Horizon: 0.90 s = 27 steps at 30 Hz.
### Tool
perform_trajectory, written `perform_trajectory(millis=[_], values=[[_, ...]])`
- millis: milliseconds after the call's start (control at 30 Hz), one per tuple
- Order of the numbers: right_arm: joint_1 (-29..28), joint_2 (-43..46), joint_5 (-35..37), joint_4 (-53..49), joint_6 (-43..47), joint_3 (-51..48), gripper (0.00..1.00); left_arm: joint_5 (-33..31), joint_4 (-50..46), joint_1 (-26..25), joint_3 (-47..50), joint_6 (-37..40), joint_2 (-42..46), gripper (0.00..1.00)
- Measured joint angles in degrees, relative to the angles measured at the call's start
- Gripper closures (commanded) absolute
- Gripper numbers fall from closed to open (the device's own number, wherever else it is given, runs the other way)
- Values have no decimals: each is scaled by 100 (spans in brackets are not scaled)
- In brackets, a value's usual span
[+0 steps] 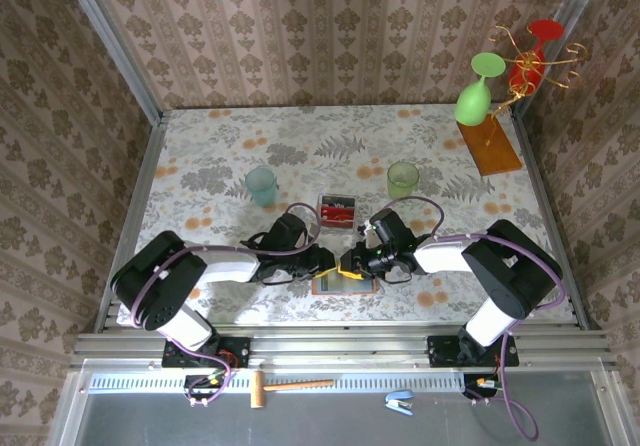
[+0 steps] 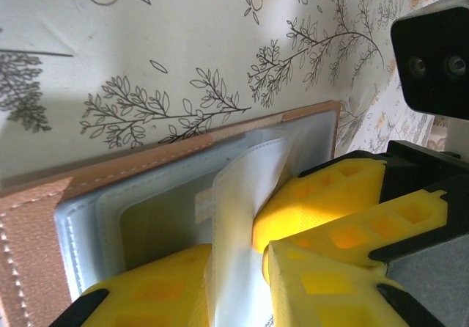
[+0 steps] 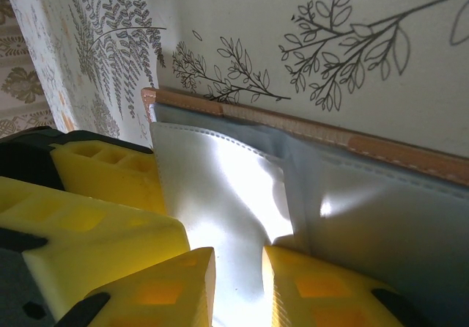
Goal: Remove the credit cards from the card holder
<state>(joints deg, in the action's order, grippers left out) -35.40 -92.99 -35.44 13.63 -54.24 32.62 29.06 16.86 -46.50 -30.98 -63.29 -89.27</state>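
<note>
My left gripper (image 2: 234,259) and right gripper (image 3: 238,265) are both part open at the clear sleeve (image 2: 249,173) of the card holder (image 2: 29,228); if both clamped it, opposing pulls could tear it.

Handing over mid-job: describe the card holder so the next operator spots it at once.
On the floral table, look toward the near edge, midway between the two arm bases. The card holder lies flat and open there, where the left hand and right hand meet. It is tan leather with grey sleeves inside, unlike the clear box of red pieces behind it.
</note>
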Motion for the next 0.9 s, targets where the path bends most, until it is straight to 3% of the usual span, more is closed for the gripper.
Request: perform_trajectory(millis=[500,900], values=[[94,846,122,-929,131,81,70,76,37,-2,-4,-17,-2,74],[553,1860,459,-2100,570,184,69,140,-127,-120,-306,2,39,72]])
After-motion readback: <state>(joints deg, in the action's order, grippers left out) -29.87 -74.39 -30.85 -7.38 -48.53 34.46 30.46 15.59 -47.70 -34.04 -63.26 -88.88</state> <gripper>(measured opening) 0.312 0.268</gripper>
